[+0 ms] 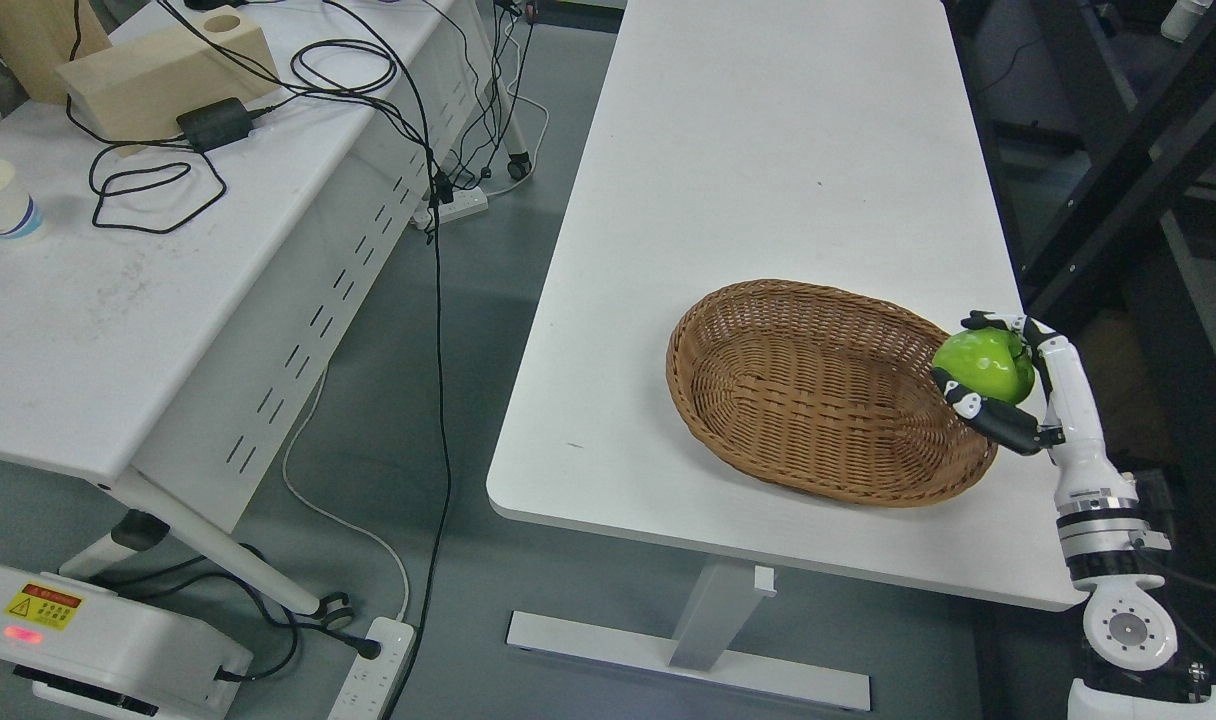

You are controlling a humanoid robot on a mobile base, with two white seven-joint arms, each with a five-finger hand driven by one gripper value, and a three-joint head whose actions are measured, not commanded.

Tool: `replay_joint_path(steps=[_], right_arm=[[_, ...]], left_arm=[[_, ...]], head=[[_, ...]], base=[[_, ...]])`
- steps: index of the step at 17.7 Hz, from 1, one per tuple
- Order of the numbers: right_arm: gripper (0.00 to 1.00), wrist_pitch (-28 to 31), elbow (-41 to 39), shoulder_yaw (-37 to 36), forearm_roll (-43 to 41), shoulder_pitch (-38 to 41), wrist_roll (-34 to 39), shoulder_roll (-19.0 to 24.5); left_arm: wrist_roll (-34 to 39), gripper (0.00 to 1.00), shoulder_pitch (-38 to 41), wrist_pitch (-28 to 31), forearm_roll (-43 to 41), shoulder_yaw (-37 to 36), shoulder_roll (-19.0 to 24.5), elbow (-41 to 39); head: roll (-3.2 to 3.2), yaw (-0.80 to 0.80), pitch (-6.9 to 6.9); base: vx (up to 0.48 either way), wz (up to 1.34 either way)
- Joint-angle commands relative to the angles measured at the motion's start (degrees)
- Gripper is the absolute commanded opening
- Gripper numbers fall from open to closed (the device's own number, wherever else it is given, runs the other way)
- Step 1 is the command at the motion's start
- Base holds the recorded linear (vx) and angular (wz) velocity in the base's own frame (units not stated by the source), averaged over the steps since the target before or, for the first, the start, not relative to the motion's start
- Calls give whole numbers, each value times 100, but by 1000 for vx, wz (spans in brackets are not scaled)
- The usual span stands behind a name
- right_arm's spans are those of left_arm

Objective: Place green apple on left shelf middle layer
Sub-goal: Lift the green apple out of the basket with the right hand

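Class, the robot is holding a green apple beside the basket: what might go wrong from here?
1. The right hand grips the round green apple only by its fingertips; it may slip out.
2. The hand hangs over the brown woven wicker basket's right rim and could catch it.
3. Near the white table's edge, a dropped apple could roll off.

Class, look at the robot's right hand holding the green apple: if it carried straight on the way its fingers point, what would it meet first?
The right hand, gripping the round green apple, points left over the oval brown wicker basket. It would probably meet the basket's near rim or bowl first, though its height is unclear.
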Motion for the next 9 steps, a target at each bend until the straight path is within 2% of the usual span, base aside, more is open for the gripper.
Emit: replay_joint_path(steps=[1,6,9], right_arm=[[2,-10,-213,-668,-350,76,45,332],[1,-54,-266,-633,-341,252,10,1035],[1,-63,-284,-484,-289,339,-174,1094]], left_arm=[[0,100,1,-1,0,0,100,0],[0,100,1,-1,0,0,100,0],[0,100,1,-1,0,0,100,0]], head=[[0,0,0],[0,0,0],[0,0,0]], base=[[-24,-3],[-78,7],[-147,-80]])
